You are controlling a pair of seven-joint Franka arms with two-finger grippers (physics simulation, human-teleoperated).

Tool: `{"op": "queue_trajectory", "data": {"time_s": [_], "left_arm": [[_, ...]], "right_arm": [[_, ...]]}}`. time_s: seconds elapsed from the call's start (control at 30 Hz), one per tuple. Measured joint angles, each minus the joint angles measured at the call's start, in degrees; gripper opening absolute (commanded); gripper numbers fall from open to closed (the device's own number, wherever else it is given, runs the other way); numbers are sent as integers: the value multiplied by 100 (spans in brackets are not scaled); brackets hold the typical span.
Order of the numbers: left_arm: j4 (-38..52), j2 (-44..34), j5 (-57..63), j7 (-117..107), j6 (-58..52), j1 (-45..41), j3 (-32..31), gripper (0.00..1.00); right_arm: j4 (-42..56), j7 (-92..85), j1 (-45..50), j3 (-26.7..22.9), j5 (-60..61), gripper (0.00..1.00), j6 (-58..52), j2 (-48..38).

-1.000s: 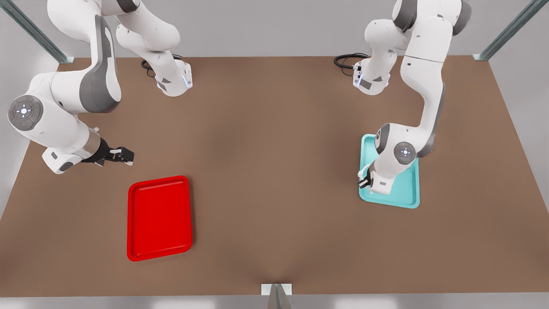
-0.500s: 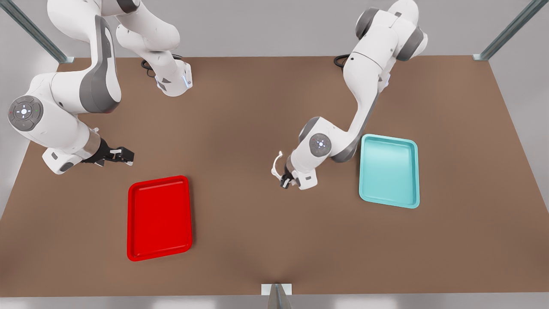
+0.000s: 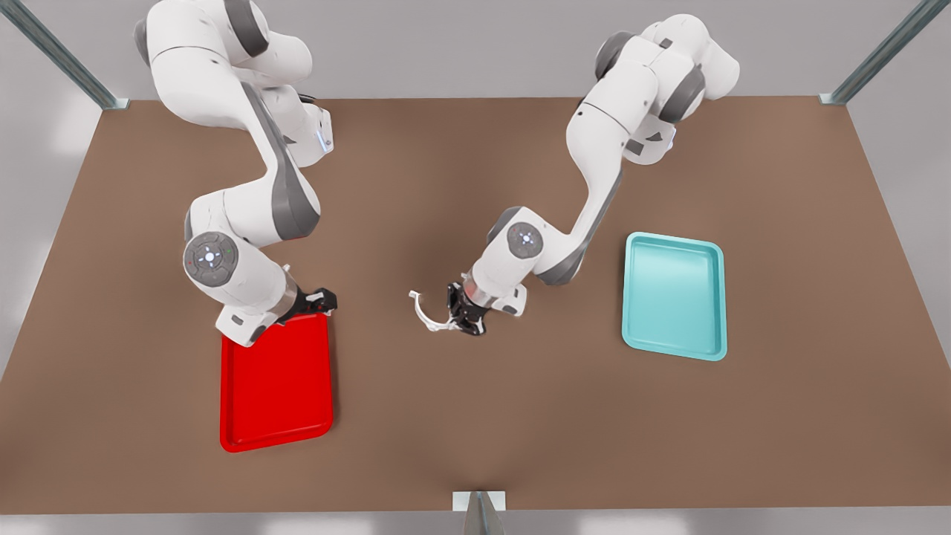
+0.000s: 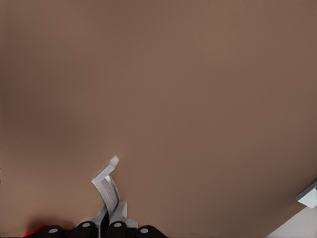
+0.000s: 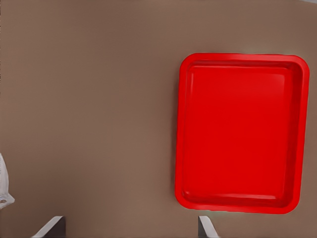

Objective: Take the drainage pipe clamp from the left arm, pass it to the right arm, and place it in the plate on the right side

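In the front view, the left gripper (image 3: 462, 318) sits just below the centre of the frame, over the brown table (image 3: 475, 416), and its black fingers are clamped on one end of the drainage pipe clamp (image 3: 426, 310). The white C-shaped arc sticks out from the fingers toward the front view's left, clear of both trays. The left wrist view shows the same hold: the drainage pipe clamp (image 4: 107, 191) rises from between the dark fingertips (image 4: 117, 228) at the lower edge of the frame, with bare brown tabletop behind it. The left arm (image 3: 594, 163) reaches down from the upper right of the front view, and the light teal tray (image 3: 674, 296) lies at the right of the frame, well apart from the gripper. The right gripper (image 3: 321, 300) sits at the left of centre in the front view, over the upper edge of the plate (image 3: 276, 405), the red tray in the lower left part of the frame. Its fingers are too small there to tell whether they are apart or together. In the right wrist view the plate (image 5: 241, 60) lies flat in the right half of the frame, and a sliver of the white drainage pipe clamp (image 5: 4, 188) shows at the left edge. The right arm (image 3: 245, 186) comes down from the upper left of the front view.
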Motion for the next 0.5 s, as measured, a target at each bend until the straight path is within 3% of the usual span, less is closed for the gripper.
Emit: {"op": "queue_trajectory", "data": {"time_s": [0.23,0.5], "left_arm": [[4,63,-18,-1218,168,-91,-47,21],[4,82,-43,-1494,222,-68,-173,21]], "right_arm": [[-534,579,269,672,16,100,688,204],[-1136,1115,268,915,19,100,1210,132]]}}
